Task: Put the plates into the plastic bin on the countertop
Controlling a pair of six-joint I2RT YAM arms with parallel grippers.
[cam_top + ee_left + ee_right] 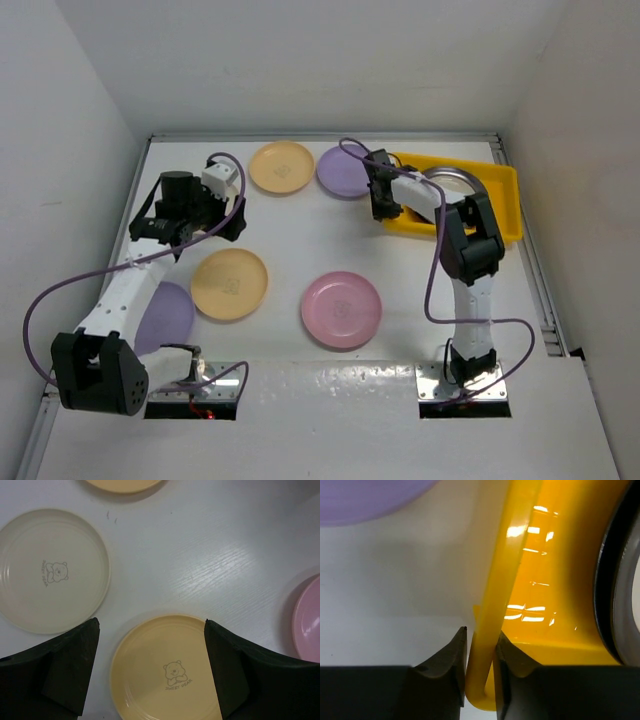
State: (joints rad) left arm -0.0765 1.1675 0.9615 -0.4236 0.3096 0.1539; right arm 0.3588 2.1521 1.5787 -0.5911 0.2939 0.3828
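Observation:
The yellow plastic bin (500,205) stands at the back right of the white countertop (290,235), with a dark-rimmed plate (456,181) in it. My right gripper (383,207) is shut on the bin's left rim (492,605); the dark-rimmed plate (616,580) shows inside. A lavender plate (344,172) lies just left of the bin. My left gripper (215,205) is open and empty, hovering over a peach plate (167,672) that lies between its fingers (72,670). A cream plate (50,570) lies to its left and a pink plate (307,620) to its right.
On the countertop lie a peach plate (281,167) at the back, another peach plate (229,284), a pink plate (342,309) in front, and a lavender plate (168,315) half under the left arm. White walls bound the surface.

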